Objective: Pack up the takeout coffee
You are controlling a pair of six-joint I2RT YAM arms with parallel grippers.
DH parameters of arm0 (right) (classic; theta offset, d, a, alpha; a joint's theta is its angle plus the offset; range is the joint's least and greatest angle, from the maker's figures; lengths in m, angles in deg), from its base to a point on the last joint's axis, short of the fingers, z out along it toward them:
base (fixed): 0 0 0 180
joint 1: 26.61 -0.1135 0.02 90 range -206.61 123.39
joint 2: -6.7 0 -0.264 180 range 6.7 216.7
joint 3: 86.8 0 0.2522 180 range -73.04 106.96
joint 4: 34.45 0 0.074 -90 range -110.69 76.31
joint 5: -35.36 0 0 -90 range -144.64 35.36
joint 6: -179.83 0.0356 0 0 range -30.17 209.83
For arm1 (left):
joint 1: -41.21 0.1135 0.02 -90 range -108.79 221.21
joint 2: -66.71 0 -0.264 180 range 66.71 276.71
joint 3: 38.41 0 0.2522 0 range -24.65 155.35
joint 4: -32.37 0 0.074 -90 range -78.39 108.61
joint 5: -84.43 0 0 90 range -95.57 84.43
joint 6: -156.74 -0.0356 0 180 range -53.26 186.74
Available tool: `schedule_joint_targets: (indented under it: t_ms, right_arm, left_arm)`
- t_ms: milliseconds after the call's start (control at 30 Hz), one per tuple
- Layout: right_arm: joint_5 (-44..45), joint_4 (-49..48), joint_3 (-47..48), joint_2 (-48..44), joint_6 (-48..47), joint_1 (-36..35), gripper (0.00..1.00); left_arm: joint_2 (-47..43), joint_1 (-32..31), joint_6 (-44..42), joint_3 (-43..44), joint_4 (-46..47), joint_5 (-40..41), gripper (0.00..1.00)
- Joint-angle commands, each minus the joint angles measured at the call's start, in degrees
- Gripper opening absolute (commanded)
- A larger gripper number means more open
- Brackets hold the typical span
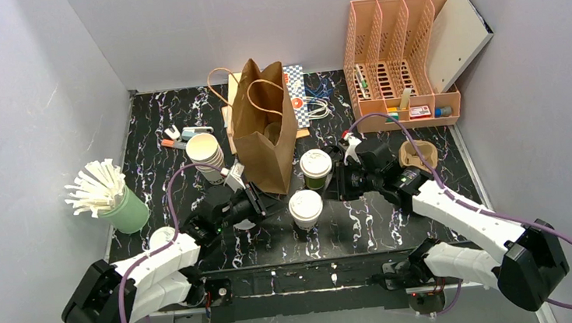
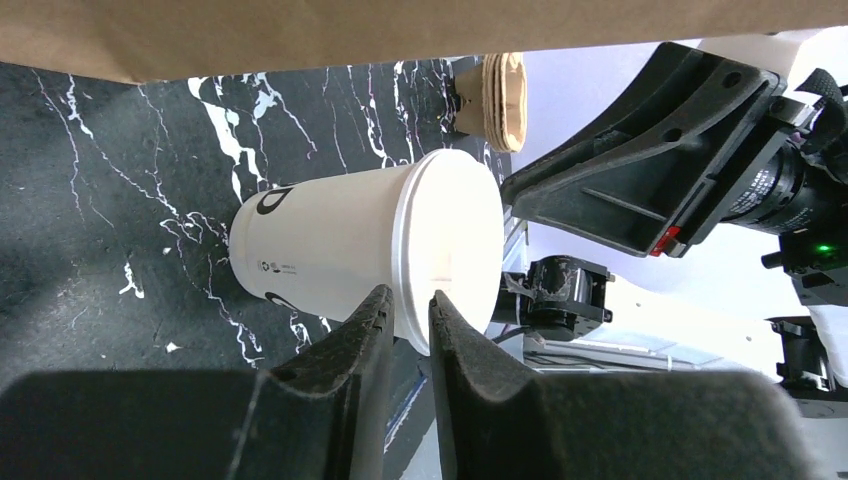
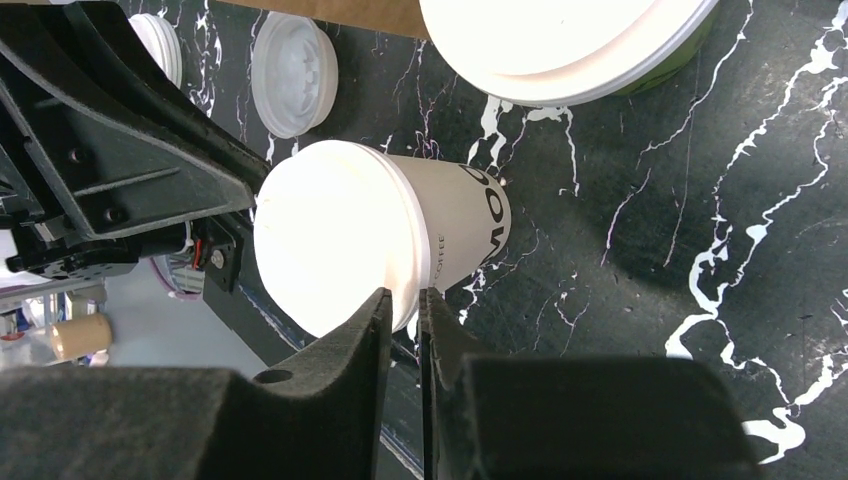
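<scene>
The cream cup (image 1: 305,207) stands lidded near the table's front middle, just beside the open paper bag (image 1: 263,128). The left gripper (image 2: 408,312) and right gripper (image 3: 403,305) each appear pinched shut on its lid rim from opposite sides. I judge the next move is a lift over the bag's tall mouth. The green cup (image 1: 316,167) crowds close behind, and the stacked lidless cups (image 1: 206,154) stand left of the bag.

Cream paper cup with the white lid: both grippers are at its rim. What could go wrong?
The left gripper and right gripper seem to pinch only the round white plastic lid rim, so lifting may pop it off the cream paper cup. The green-sided capped cup stands close by; a swing toward the brown paper bag could topple it.
</scene>
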Motion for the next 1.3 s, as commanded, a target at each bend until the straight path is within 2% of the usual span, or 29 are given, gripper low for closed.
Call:
schedule_joint_targets:
  t_ms: [0, 333, 733, 1067, 1267]
  right_arm:
    - [-1.90, -2.94, -0.34, 1.04, -0.13, 0.35, 0.24]
    - [-2.66, -3.70, -0.80, 2.79, -0.65, 0.34, 0.22]
    - [-2.99, -3.84, -0.85, 3.15, -0.75, 0.34, 0.21]
    - [-2.62, -2.95, -1.46, 4.42, -0.84, 0.35, 0.20]
    - [-2.27, -0.47, -1.32, 5.66, -1.25, 0.35, 0.19]
  left_arm:
    - [0.44, -0.13, 0.28, -0.03, 2.60, -1.18, 0.19]
    - [1.63, -0.24, 0.61, -0.09, 3.21, -2.21, 0.21]
    - [3.90, -0.44, 0.45, 0.13, 3.69, -2.83, 0.19]
    - [6.06, -0.59, -0.59, -0.47, 3.78, -2.53, 0.10]
    - [6.54, -0.57, -1.57, -0.33, 2.60, -2.38, 0.08]
